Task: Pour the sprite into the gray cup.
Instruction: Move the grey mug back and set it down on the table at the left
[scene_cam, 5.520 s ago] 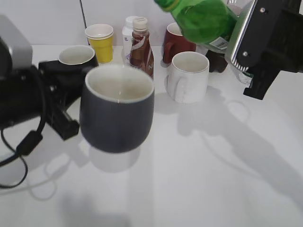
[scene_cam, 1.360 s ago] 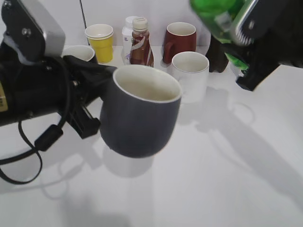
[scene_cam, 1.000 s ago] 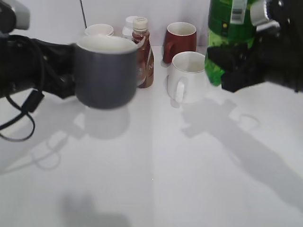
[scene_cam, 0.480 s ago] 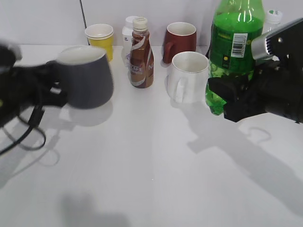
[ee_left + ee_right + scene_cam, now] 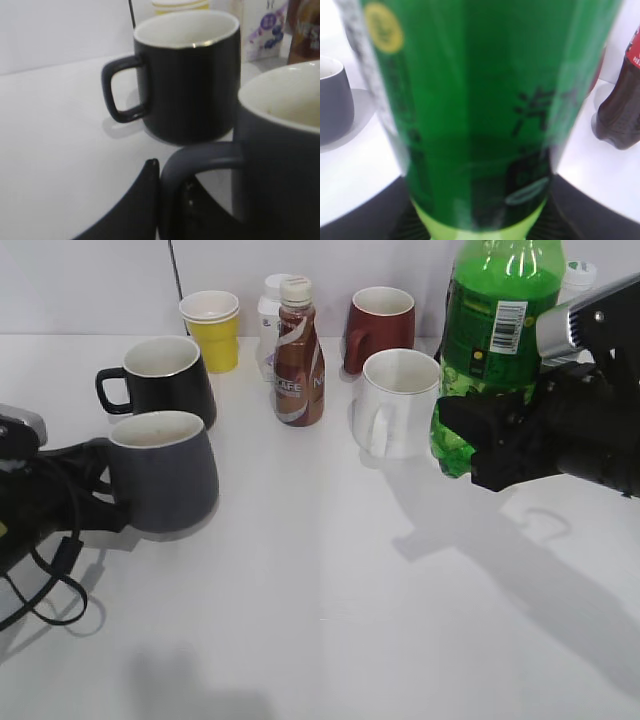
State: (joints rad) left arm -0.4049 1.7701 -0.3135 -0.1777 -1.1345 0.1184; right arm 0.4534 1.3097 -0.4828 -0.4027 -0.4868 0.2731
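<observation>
We hold the sprite (image 5: 497,330) upright, right jaws clamped low on it, right of the gray cup (image 5: 162,472). Our left jaws seem clamped on the cup's handle, cup resting on the counter (image 5: 330,620). Next, we judge, set the bottle down.

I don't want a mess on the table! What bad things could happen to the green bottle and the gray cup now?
1. The sprite is tall and the right gripper holds it only near the bottom, so it might tip when let go.
2. The white mug stands right beside it and could get bumped.
3. The left gripper is at the gray cup handle, and the black mug is close behind; pulling away carelessly might knock either one.
</observation>
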